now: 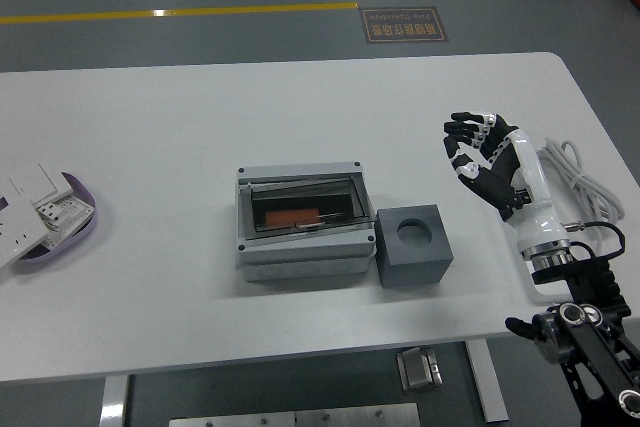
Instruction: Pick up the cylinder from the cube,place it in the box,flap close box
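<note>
Head view: my right hand point(478, 152) hovers right of centre, fingers half curled and holding nothing. The grey cube point(410, 245) sits lower centre, touching the box point(302, 221) — its round socket looks empty. An orange shape shows through the box lid — probably the cylinder point(293, 217), though I cannot tell. I should check the lid sits flat and press evenly.
</note>
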